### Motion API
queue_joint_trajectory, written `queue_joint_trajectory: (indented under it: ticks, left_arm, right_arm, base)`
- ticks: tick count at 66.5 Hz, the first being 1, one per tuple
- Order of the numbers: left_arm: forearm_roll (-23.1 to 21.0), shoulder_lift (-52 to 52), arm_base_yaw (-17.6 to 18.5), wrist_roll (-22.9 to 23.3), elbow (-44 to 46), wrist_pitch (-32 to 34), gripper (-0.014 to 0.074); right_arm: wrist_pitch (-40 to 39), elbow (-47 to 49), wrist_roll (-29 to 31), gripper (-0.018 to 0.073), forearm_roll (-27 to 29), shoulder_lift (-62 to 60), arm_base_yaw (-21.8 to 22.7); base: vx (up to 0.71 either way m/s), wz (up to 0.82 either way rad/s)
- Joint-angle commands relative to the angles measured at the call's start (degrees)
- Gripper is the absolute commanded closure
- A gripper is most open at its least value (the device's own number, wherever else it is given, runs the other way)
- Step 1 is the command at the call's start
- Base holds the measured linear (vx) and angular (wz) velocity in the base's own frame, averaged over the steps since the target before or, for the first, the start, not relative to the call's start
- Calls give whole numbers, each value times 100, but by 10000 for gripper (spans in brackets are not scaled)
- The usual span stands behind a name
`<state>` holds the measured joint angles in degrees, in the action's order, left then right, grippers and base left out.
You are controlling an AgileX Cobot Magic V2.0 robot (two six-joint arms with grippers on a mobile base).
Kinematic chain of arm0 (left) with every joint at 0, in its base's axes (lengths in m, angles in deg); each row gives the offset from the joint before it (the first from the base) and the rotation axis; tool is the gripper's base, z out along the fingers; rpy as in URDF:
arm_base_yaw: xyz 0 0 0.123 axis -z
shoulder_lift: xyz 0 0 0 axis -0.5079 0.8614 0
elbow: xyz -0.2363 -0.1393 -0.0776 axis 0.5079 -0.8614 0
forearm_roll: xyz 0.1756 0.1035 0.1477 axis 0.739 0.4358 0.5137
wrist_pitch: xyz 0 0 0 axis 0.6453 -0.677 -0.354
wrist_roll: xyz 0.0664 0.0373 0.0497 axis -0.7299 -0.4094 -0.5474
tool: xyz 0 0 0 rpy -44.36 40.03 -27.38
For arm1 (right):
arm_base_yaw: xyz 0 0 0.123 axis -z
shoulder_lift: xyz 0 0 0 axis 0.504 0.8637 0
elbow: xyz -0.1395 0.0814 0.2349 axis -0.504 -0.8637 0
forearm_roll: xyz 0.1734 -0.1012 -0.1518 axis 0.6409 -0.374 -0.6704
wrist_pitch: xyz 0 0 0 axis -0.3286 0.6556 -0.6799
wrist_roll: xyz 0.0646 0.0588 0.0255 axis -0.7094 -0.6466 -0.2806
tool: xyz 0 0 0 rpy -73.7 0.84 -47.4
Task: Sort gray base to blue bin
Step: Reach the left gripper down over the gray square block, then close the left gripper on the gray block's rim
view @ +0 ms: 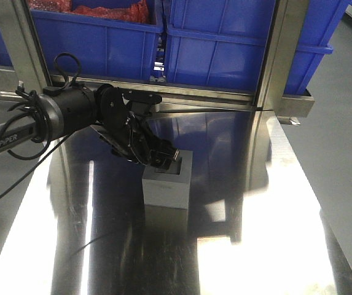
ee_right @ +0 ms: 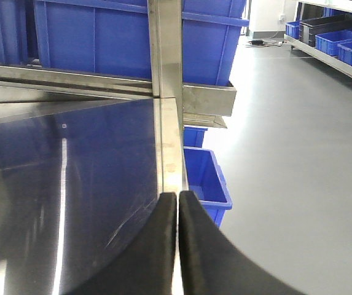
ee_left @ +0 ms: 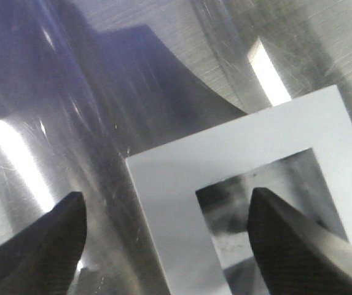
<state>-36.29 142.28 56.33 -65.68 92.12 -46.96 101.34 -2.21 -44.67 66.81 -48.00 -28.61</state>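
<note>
The gray base (view: 166, 184) stands upright on the steel table (view: 255, 246), its square recess facing up. My left gripper (view: 171, 157) reaches down onto its top from the left. In the left wrist view the left gripper (ee_left: 166, 203) is open and straddles one wall of the gray base (ee_left: 182, 172). One finger (ee_left: 286, 239) hangs in the recess, the other (ee_left: 53, 246) outside, neither pressing on the wall. My right gripper (ee_right: 177, 195) is shut on nothing at the table's right edge. A blue bin (ee_right: 206, 178) sits on the floor below that edge.
Large blue crates (view: 237, 49) line the shelf behind the table; the left one (view: 96, 37) holds red bags. Steel uprights (view: 277, 61) stand in front of them. More blue bins (ee_right: 348, 46) sit on a far rack. Open grey floor lies right of the table.
</note>
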Motion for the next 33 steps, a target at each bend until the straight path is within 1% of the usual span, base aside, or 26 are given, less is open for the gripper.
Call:
queue_joint_trajectory:
  ticks: [1,11,24,29,33]
  left_arm:
    - [-69,-226,32,30,177,50,59]
    - [-64,-96,32,30,177,-98,59]
    - [-57,-96,32,30,177,-104,64]
    - [-24,-96,32,15,177,-117,97]
    - [-24,-96,32,15,177,-121,157]
  right_arm:
    - [-415,-11,65,564,-43,103,14]
    - [-415,-11,65,564,-43,103,14]
    - [-415,-11,65,564,-43,103,14]
    - [-415,-11,65,564,-43,103,14]
    - [-415,-11,65,564,-43,103,14]
  base:
    - [0,0]
    - [0,0]
    - [0,0]
    - [0,0]
    - [0,0]
